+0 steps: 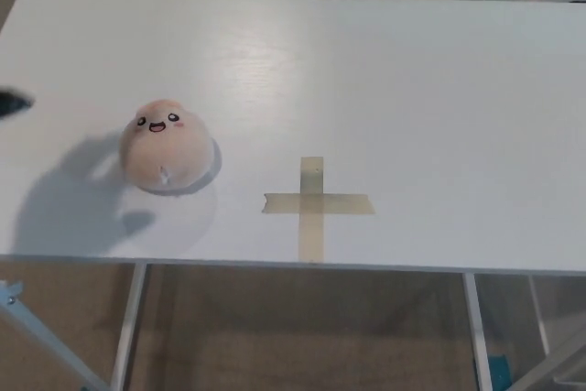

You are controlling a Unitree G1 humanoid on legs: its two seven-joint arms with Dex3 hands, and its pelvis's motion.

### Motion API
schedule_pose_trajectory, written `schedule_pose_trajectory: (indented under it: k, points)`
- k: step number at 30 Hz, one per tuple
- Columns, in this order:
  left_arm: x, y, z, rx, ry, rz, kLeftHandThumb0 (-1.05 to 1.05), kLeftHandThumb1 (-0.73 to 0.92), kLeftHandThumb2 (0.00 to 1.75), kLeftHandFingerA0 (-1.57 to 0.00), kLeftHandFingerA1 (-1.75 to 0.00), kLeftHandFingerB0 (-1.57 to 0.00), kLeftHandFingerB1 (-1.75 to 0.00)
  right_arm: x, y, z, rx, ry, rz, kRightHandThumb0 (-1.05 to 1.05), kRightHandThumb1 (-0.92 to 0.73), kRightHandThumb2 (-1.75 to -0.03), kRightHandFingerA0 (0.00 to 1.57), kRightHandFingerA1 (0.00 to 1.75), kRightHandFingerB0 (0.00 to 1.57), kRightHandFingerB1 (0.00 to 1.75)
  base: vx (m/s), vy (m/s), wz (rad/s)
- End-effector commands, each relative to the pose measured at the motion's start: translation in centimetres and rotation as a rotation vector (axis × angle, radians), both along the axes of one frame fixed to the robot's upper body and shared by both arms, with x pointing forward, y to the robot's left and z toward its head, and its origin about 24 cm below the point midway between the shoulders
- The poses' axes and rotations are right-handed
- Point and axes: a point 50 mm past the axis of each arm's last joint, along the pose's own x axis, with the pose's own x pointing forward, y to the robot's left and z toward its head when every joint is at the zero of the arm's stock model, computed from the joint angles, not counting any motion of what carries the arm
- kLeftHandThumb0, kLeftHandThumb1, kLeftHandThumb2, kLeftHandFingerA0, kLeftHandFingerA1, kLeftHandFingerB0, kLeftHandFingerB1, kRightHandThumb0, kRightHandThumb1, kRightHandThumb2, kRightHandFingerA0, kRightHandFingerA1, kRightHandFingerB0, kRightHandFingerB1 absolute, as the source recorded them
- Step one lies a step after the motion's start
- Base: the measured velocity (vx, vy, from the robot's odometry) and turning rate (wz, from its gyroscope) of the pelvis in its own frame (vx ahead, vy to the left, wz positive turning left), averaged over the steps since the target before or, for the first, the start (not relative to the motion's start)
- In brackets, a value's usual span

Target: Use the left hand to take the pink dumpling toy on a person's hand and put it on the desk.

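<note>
Beside hand — dumpling toy, apart

Left hand at 9 o'clock: just a dark blurred tip, rest cut by the frame edge, fingers unreadable. Bench right side and legs cropped at 3 and 6 o'clock
</note>
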Motion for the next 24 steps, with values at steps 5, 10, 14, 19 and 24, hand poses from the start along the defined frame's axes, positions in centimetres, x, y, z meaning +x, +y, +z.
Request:
schedule_pose_trajectory:
  k: [5, 10, 14, 19, 24]
  points:
    - [-14.6, 1.0, -6.0, -0.148, 0.287, -0.246, -0.29, 0.50, 0.54, -0.69, -0.50, -0.61, -0.43, -2.3, -0.4, -1.0, -0.038, 0.087, -0.009, -0.28, -0.64, -0.59, 0.44, 0.39, 0.43, 0.38, 0.00, 0.000, 0.00]
    - [-16.4, 3.0, -9.8, -0.183, 0.565, -0.195, -0.30, 0.52, 0.54, -0.72, -0.51, -0.62, -0.44, -2.7, -0.1, -1.3, -0.029, 0.098, -0.009, -0.29, -0.64, -0.59, 0.45, 0.39, 0.43, 0.38, 0.00, 0.000, 0.00]
    - [-17.2, 3.6, -13.5, -0.231, 0.718, -0.071, -0.27, 0.54, 0.56, -0.75, -0.53, -0.61, -0.45, -3.2, -0.2, -1.5, -0.036, 0.111, -0.004, -0.28, -0.64, -0.59, 0.45, 0.40, 0.43, 0.39, 0.00, 0.000, 0.00]
    - [-16.7, 4.0, -18.5, -0.241, 0.846, 0.041, -0.27, 0.58, 0.57, -0.80, -0.55, -0.63, -0.44, -3.8, -0.1, -1.7, -0.040, 0.126, 0.009, -0.28, -0.64, -0.59, 0.45, 0.40, 0.43, 0.39, 0.00, 0.000, 0.00]
    - [-16.1, 5.1, -23.0, -0.186, 0.955, 0.151, -0.30, 0.60, 0.57, -0.78, -0.53, -0.62, -0.43, -4.4, -0.1, -1.9, -0.035, 0.138, 0.009, -0.28, -0.65, -0.60, 0.46, 0.40, 0.43, 0.39, 0.00, 0.000, 0.00]
